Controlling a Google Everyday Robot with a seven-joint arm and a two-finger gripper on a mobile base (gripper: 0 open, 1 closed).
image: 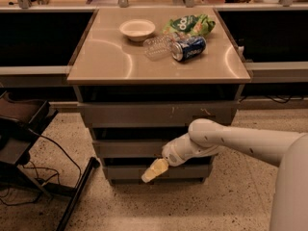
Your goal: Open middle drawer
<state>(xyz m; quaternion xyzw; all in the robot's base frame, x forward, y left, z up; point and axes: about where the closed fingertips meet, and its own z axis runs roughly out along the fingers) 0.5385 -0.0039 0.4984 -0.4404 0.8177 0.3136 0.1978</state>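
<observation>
The cabinet under the tan table top has three grey drawer fronts, one above the other. The middle drawer (pixel 126 148) is the plain flat front below the scratched top front (pixel 144 114). It looks closed, level with the other fronts. My gripper (pixel 154 170), with pale yellowish fingers, hangs just below the middle drawer's lower edge, in front of the bottom front (pixel 122 173). It points down and to the left. My white arm reaches in from the right and covers the right part of the middle front.
On the table top (pixel 106 61) stand a white bowl (pixel 137 29), a clear plastic bottle (pixel 156 47), a blue can (pixel 188 48) and a green chip bag (pixel 190 24). A black stand with cables (pixel 29 143) is on the floor at the left.
</observation>
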